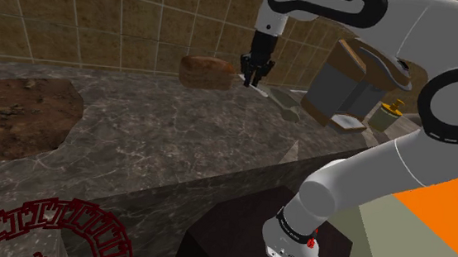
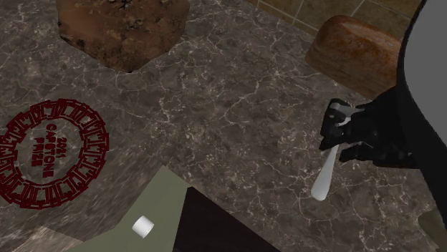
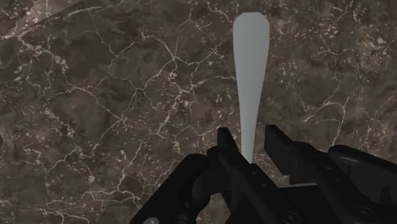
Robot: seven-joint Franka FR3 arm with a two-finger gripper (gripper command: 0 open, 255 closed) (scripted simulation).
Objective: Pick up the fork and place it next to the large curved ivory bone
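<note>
Closest in, the black pincer (image 3: 251,141) is pinching the fork (image 3: 249,70) low on its neck, and the pale handle reaches out past the fingertips over the dark veined surface (image 3: 95,95). The second exterior view shows the fork (image 2: 326,172) hanging slanted from the pincer (image 2: 338,132), apparently clear of the surface, so I judge the pickup done. The carry and the setting down are left.

Just beyond the pincer (image 1: 256,76) in the shoulder view, towards that view's right, a pale curved shape lies on the surface. It is probably the bone (image 1: 287,103), near the fork but not yet beside it. A brown loaf (image 1: 206,71) sits further back against the tiled wall.

The fork's prongs are buried inside the pincer. The bone's outline is dim, and the arm (image 1: 436,105) cuts off the things beyond it.
</note>
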